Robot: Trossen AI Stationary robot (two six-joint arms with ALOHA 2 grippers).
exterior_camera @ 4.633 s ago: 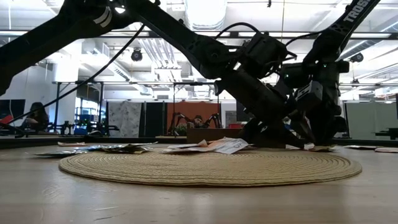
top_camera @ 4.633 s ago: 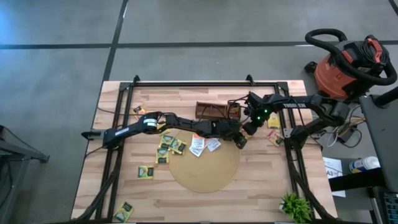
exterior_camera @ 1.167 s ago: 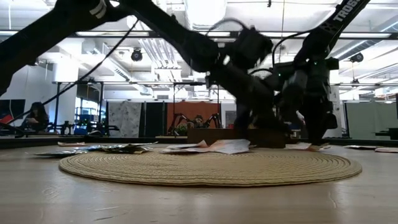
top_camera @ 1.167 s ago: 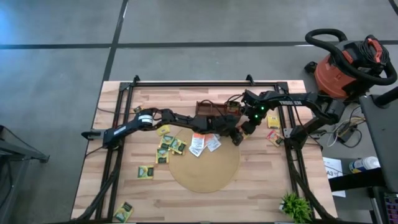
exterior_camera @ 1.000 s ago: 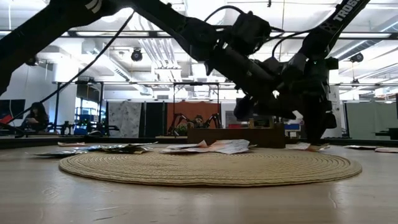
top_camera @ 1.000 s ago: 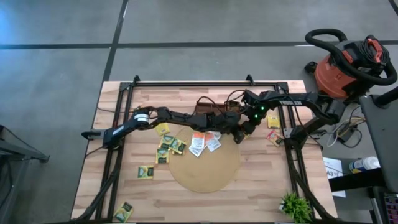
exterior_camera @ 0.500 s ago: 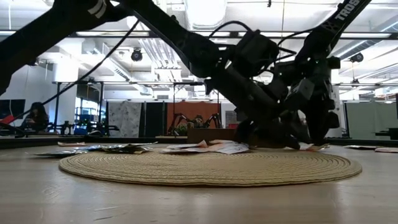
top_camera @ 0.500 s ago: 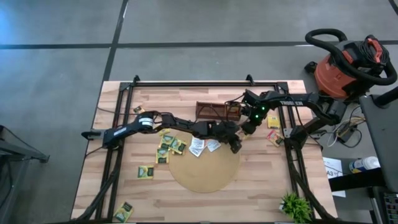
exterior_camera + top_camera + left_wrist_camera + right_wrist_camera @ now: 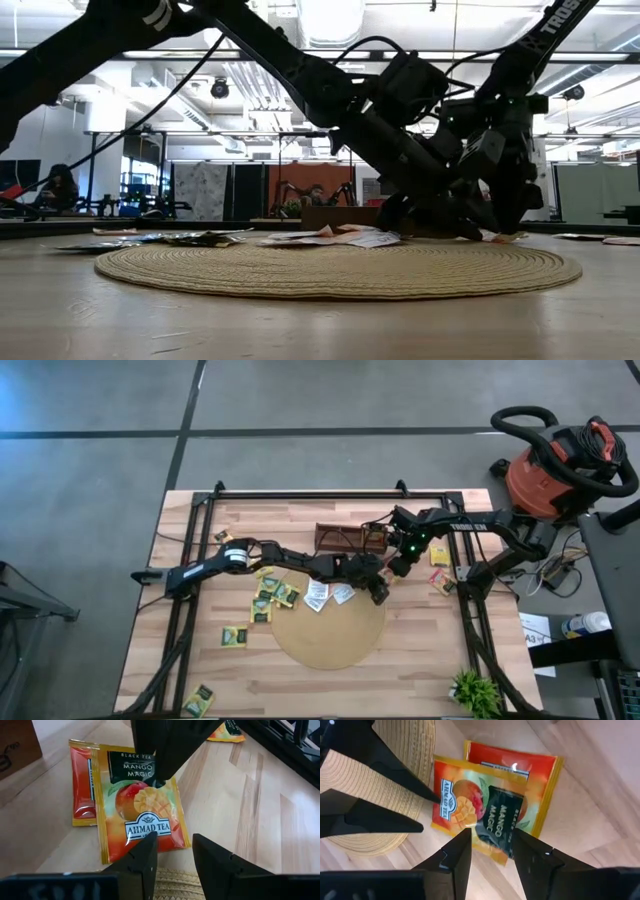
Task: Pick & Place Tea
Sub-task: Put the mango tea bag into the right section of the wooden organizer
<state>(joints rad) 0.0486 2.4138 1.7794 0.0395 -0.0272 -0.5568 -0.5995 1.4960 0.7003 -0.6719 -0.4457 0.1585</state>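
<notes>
From high up, you see both arms meet near the brown box [image 9: 350, 538], at the edge of the round mat [image 9: 330, 630]. Tea bags [image 9: 272, 594] lie spread over the tabletop [image 9: 430, 660].

The low view mostly shows the two arms crossing; the bag is partly hidden there.

Your left wrist view shows it best. The left claw [image 9: 172, 851] is released, with nothing in it, just over the mango tea bag [image 9: 140, 817]. A red tea bag [image 9: 82, 787] lies partly under it.

The right wrist view shows the right claw [image 9: 490, 845] released too, above the same bag [image 9: 485, 812].

I think you are in the picking step. Next, lower one claw and pinch only the top bag.
</notes>
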